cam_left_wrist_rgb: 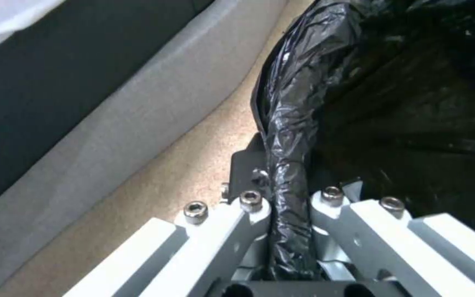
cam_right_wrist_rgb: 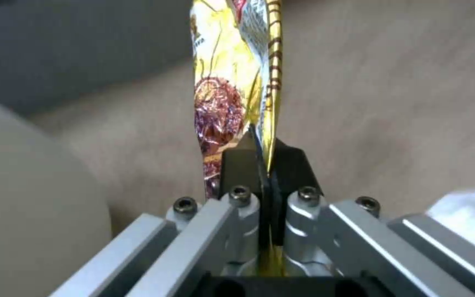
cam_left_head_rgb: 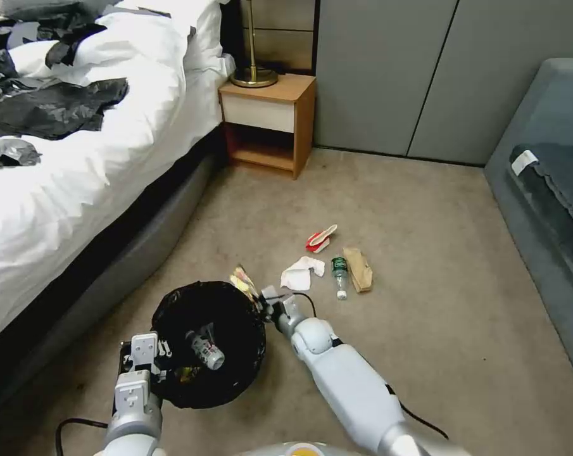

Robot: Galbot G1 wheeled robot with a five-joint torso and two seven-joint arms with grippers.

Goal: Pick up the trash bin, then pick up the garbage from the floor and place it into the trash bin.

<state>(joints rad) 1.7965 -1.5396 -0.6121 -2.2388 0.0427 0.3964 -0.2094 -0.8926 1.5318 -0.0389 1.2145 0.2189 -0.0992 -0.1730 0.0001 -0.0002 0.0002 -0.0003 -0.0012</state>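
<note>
A: Nearest to the robot, the left gripper (cam_left_wrist_rgb: 290, 198) has its fingers pressed on the rim of the trash bin (cam_left_head_rgb: 208, 345), pinching the folded black liner bag (cam_left_wrist_rgb: 290, 136) there. The bin hangs low beside the bed (cam_left_head_rgb: 77, 190). A can or bottle already lies inside it.

B: Is that hold safe?

A: I think it is the weak point. If the fingers pinch mostly the glossy liner and little of the rim, the bin may slip or tilt, and what lies inside may fall out.

B: And the right arm?

A: The right gripper (cam_left_head_rgb: 265, 297) is just beside the bin's far edge. Its fingers are closed on the lower edge of the yellow snack wrapper (cam_right_wrist_rgb: 232, 82). The wrapper is thin and light, so if it is let go before it is over the opening, it may drift to the carpet (cam_left_head_rgb: 425, 253).

B: What remains farther away?

A: The white tissue (cam_left_head_rgb: 302, 273), the green-labelled bottle (cam_left_head_rgb: 340, 275), the brown paper bag (cam_left_head_rgb: 359, 269) and the red-and-white packet (cam_left_head_rgb: 321, 239) lie close together on the floor. The bottle is round, so a touch may roll it away.
</note>
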